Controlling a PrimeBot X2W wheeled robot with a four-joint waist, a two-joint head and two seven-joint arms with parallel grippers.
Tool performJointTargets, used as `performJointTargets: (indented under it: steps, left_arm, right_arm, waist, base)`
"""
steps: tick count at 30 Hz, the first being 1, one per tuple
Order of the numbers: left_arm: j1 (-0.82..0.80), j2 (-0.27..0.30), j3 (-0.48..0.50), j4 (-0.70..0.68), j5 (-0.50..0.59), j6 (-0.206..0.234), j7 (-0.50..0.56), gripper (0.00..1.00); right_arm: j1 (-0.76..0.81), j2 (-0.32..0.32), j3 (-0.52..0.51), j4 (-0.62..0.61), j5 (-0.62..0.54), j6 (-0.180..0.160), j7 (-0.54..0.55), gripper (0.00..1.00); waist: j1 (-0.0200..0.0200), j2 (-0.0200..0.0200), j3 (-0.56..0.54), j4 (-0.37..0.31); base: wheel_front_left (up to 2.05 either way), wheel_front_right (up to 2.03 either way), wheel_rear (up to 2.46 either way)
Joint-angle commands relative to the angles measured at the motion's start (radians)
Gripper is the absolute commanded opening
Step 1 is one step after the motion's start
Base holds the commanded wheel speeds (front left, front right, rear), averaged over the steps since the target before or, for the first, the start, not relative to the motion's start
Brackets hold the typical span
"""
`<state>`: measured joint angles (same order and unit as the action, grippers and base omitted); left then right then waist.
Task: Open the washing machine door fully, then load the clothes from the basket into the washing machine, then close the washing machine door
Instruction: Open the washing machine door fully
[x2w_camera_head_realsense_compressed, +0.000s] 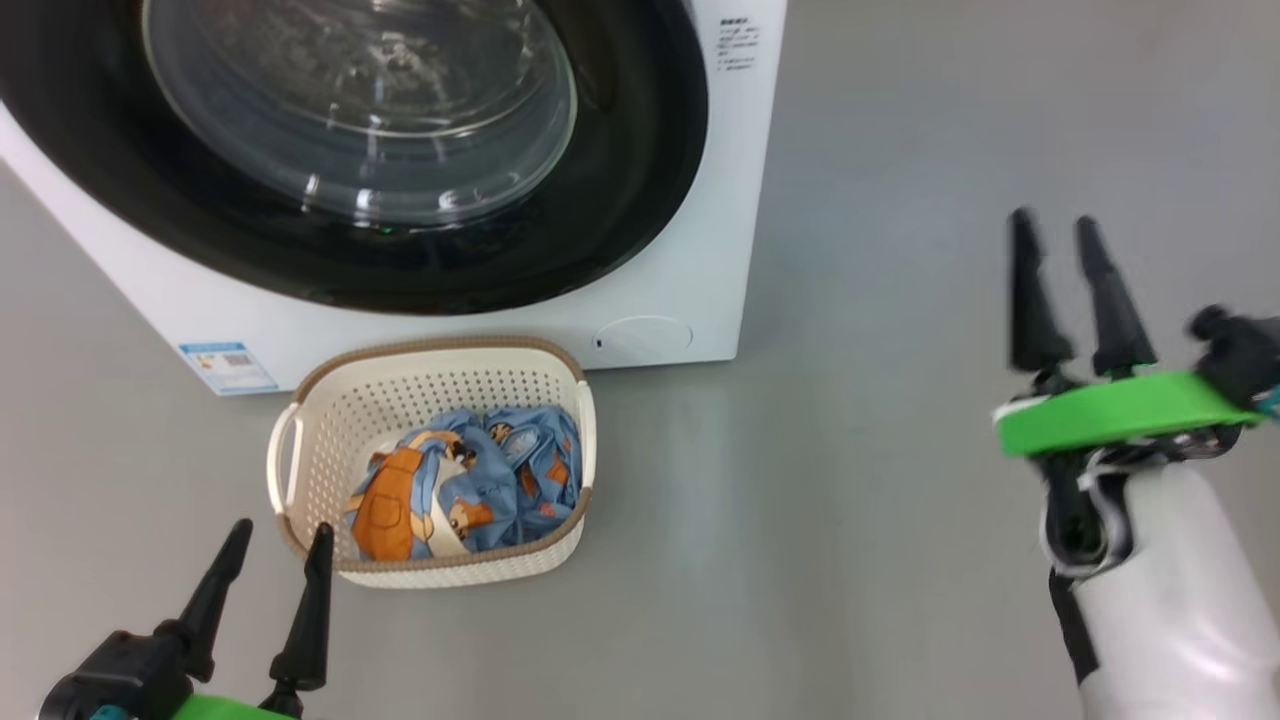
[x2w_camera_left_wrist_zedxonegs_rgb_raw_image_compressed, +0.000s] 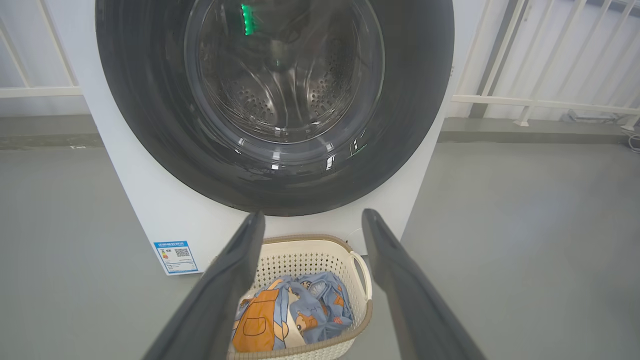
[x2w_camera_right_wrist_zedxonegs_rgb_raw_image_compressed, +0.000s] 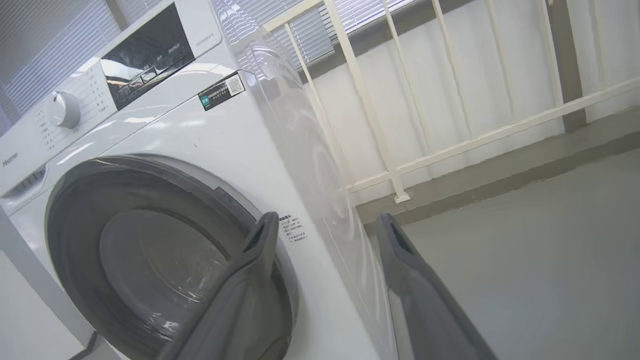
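My left hand (x2w_camera_head_realsense_compressed: 281, 528) and right hand (x2w_camera_head_realsense_compressed: 1052, 220) hang open, empty. The washing machine door (x2w_camera_head_realsense_compressed: 620, 200) is shut; I fear a slipped grip on its glossy rim.

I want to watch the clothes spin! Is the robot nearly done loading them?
Not yet. Nothing looks done: the washing machine door is shut and the clothes lie in the basket. In hand: the left gripper and the right gripper hover open, holding nothing. Left to do: open the door, load the clothes, close it.
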<state>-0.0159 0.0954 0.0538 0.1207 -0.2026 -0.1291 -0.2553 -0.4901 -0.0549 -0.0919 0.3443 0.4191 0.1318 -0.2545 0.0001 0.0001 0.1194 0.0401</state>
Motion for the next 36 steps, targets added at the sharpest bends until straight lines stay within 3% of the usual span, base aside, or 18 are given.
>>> performJointTargets:
  steps: [1,5,6,7,8,9,17,27,36]
  left_arm:
    - [-0.025,0.023,0.029,-0.022,-0.009,-0.002,-0.006,1.00]
    - [-0.037,0.030,0.023,-0.020,-0.017,-0.002,-0.006,1.00]
    - [-0.040,0.031,0.022,-0.020,-0.019,-0.002,-0.006,1.00]
    - [-0.043,0.033,0.020,-0.020,-0.020,-0.002,-0.006,1.00]
    - [-0.046,0.035,0.019,-0.020,-0.022,-0.002,-0.006,1.00]
    - [-0.049,0.036,0.017,-0.021,-0.024,-0.002,-0.006,1.00]
    - [-0.074,0.037,-0.006,-0.013,-0.039,-0.002,-0.006,1.00]
    - [-0.110,0.036,-0.024,-0.014,-0.054,-0.002,-0.006,1.00]
    - [-0.159,0.040,-0.054,-0.021,-0.074,-0.002,-0.006,1.00]
  right_arm:
    - [-0.044,0.005,0.004,-0.010,0.074,-0.001,-0.007,1.00]
    - [-0.098,0.005,-0.025,0.053,0.317,-0.001,-0.007,1.00]
    - [-0.113,0.005,-0.030,0.069,0.357,-0.001,-0.006,0.78]
    - [-0.130,0.005,-0.039,0.085,0.403,-0.001,-0.003,0.39]
    - [-0.147,0.005,-0.046,0.098,0.422,-0.001,0.000,0.10]
    - [-0.164,0.005,-0.052,0.109,0.442,-0.001,0.008,0.00]
    - [-0.304,-0.013,-0.112,0.216,0.621,-0.001,0.232,0.00]
    - [-0.482,-0.069,-0.186,0.322,0.663,-0.001,0.463,0.00]
    - [-0.680,-0.085,-0.255,0.439,0.691,-0.001,0.752,0.00]
  waist:
    - [-0.0001,-0.0001,0.017,0.015]
    - [-0.0001,-0.0001,0.039,0.029]
    - [-0.0001,-0.0001,0.045,0.031]
    - [-0.0001,-0.0001,0.051,0.033]
    - [-0.0001,-0.0001,0.057,0.035]
    - [-0.0001,-0.0001,0.063,0.037]
    - [-0.0001,-0.0001,0.110,0.051]
    - [-0.0001,-0.0001,0.173,0.066]
    - [-0.0001,-0.0001,0.242,0.096]
  base:
    - [0.00,0.00,0.00]
    - [0.00,0.00,0.00]
    - [0.00,0.00,0.00]
    - [0.00,0.00,0.00]
    - [0.00,0.00,0.00]
    - [0.00,0.00,0.00]
    - [0.00,0.00,0.00]
    - [0.00,0.00,0.00]
    - [0.00,0.00,0.00]
